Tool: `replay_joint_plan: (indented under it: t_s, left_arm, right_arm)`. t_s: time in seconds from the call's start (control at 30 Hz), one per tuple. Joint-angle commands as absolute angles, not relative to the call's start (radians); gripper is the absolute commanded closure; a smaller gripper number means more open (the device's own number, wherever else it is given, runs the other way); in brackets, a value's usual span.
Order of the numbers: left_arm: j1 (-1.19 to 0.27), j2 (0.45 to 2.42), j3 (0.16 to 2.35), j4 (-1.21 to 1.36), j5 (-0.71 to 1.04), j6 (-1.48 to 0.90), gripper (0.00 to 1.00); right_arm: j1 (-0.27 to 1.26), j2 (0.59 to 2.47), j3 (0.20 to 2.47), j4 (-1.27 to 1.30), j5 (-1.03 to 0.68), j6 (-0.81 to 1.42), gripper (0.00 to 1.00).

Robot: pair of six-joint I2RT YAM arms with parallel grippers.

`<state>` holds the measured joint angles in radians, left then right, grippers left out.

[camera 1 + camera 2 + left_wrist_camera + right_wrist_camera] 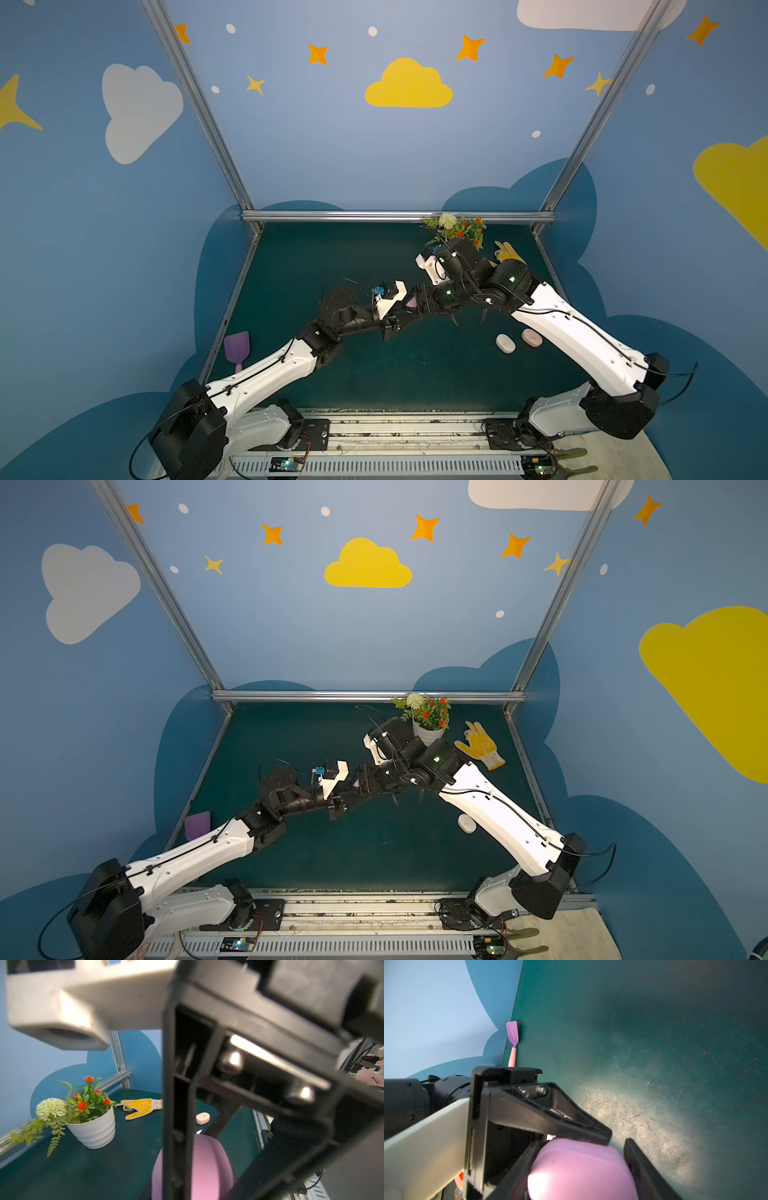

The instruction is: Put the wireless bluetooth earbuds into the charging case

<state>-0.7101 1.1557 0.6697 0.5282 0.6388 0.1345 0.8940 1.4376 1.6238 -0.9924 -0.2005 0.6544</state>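
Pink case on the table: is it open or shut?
Shut. The pink case lies flat on the table as one smooth pebble; no raised lid, no earbud pockets showing.

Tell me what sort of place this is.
Probably a staged robot test cell: a left arm and right arm at a green tabletop, an aluminium frame with cloud-painted walls, props like a potted plant and glove.

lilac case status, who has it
Left gripper shut on lilac case, mid-air. Right gripper jaws open around it. Earbuds not seen. White case, pink case on table, out of the way.
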Motion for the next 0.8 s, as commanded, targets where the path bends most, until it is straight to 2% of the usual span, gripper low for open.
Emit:
replay_joint_plan:
  t_s: [0.0,0.07,0.17,0.2,0.23,0.4,0.53,0.6,0.77]
  left_arm:
    - [-0.714,1.168,0.698,0.536,0.64,0.14,0.82]
    - [-0.716,1.17,0.703,0.517,0.632,0.137,0.63]
    - [-0.717,1.164,0.694,0.455,0.603,0.139,0.26]
    - [-0.718,1.157,0.683,0.432,0.577,0.133,0.08]
    - [-0.719,1.148,0.668,0.417,0.55,0.117,0.0]
    - [-0.719,1.074,0.591,0.281,0.408,0.06,0.0]
    - [-0.721,1.026,0.549,0.206,0.368,0.038,0.0]
    - [-0.721,1.003,0.531,0.209,0.347,0.021,0.0]
    - [-0.721,0.972,0.522,0.181,0.236,0.004,0.0]
  right_arm:
    - [0.893,1.401,1.605,-0.995,-0.182,0.662,0.54]
    - [0.885,1.381,1.58,-0.99,-0.162,0.663,0.56]
    - [0.851,1.338,1.508,-0.974,-0.125,0.657,0.57]
    - [0.836,1.318,1.471,-0.965,-0.101,0.654,0.57]
    - [0.822,1.301,1.433,-0.954,-0.087,0.651,0.57]
    - [0.722,1.211,1.163,-0.845,0.013,0.625,0.57]
    - [0.64,1.195,0.939,-0.68,0.066,0.594,0.57]
    - [0.608,1.226,0.852,-0.602,0.1,0.57,0.57]
    - [0.576,1.349,0.797,-0.554,0.175,0.54,0.56]
